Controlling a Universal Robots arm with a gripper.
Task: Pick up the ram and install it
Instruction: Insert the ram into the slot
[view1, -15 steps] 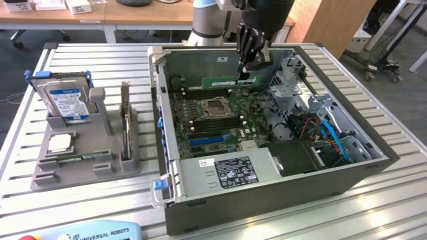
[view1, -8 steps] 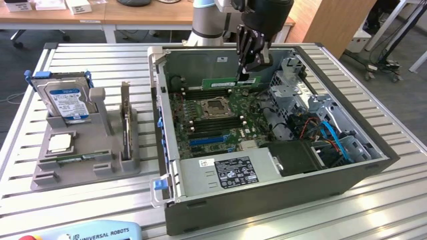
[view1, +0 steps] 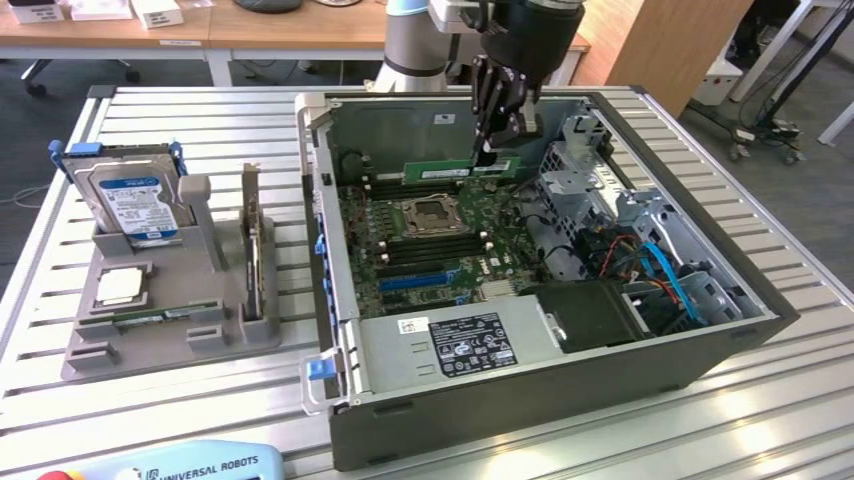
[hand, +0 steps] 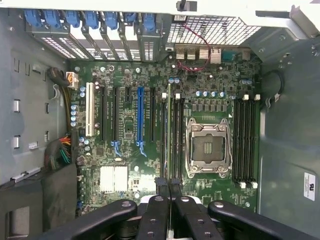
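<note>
The ram (view1: 447, 170) is a thin green stick held level inside the open computer case (view1: 340, 330), over the motherboard (view1: 461, 262). My gripper (view1: 491, 150) reaches down into the case from above and is shut on the stick near one end. In the wrist view the ram (hand: 169, 125) shows edge-on, pinched at my gripper (hand: 169, 186). It runs lengthwise along the black memory slots (hand: 176, 135) beside the empty CPU socket (hand: 207, 147). I cannot tell whether the stick touches a slot.
More memory slots (hand: 245, 142) lie on the socket's other side. On the exterior view's left, a grey holder (view1: 160, 345) carries a blue-labelled hard drive (view1: 134, 205) and an upright expansion card (view1: 251, 240). Cables (view1: 661, 270) and a drive cage (view1: 587, 185) crowd the case's right side.
</note>
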